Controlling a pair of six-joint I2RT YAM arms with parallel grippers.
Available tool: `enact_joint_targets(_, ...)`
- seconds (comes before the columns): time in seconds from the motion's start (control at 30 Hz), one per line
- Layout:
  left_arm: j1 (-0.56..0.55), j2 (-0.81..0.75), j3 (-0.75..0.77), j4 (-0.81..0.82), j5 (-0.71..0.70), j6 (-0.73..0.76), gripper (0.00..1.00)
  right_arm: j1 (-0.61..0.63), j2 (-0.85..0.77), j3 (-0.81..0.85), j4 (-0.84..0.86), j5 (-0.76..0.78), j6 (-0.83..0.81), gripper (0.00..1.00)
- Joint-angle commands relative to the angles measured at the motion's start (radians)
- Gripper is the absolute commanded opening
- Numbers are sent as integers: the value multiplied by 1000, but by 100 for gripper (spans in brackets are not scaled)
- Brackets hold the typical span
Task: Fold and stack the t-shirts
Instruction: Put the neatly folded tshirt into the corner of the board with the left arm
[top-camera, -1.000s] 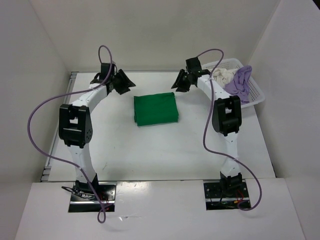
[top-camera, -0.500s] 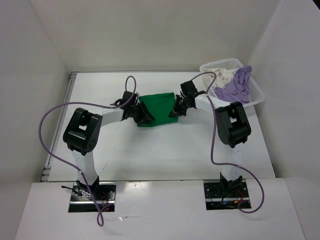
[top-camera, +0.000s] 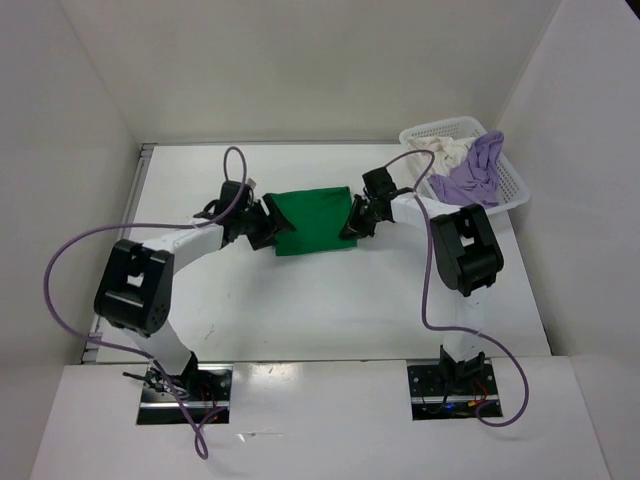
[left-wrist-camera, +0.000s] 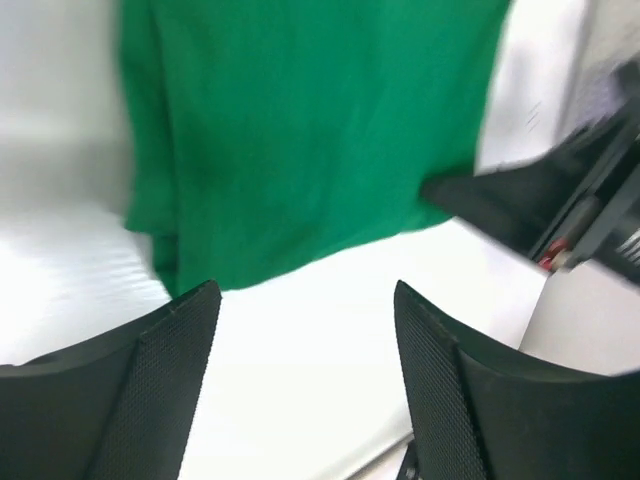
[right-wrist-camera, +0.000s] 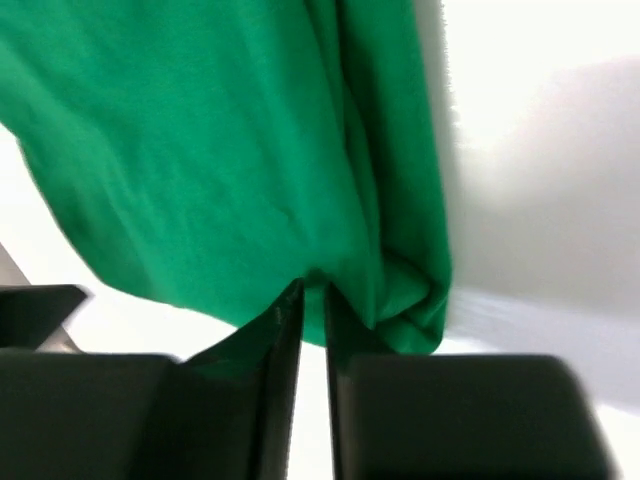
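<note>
Table (top-camera: 320, 300), basket (top-camera: 514, 188) holding cream shirt (top-camera: 447, 152), lavender shirt (top-camera: 472, 175), green shirt (top-camera: 312, 215) outside

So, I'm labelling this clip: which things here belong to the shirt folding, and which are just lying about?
Part of the job: green shirt, purple shirt, cream shirt.
Just there: plastic basket holding the last two, table.

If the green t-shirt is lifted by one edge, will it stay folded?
Probably not: the green t-shirt is soft cloth, bunching where the right gripper pinches it, so it would likely droop and unfold. It looks thin, so probably light.
</note>
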Motion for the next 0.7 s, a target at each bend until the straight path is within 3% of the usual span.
enact_joint_targets(0.0, 55, -84, 10, -42, -65, 60, 78, -6, -138, 8, -25, 43, -9, 24)
enact_joint_targets(0.07, 102, -73, 10, -42, -53, 70, 81, -6, -173, 8, -45, 43, -9, 35)
enact_joint_targets(0.17, 133, -18, 36, -42, -53, 101, 82, -6, -250, -12, -45, 43, 0, 42)
enact_joint_targets(0.43, 152, 220, 176, -6, 4, 159, 82, -6, -497, -139, -27, 11, 10, 44)
enact_joint_targets(0.6, 152, 312, 222, 27, 24, 138, 72, -6, -580, -196, -47, 11, 10, 44)
enact_joint_targets(0.67, 127, 345, 263, 27, 24, 138, 63, -15, -603, -211, -47, 11, 10, 44)
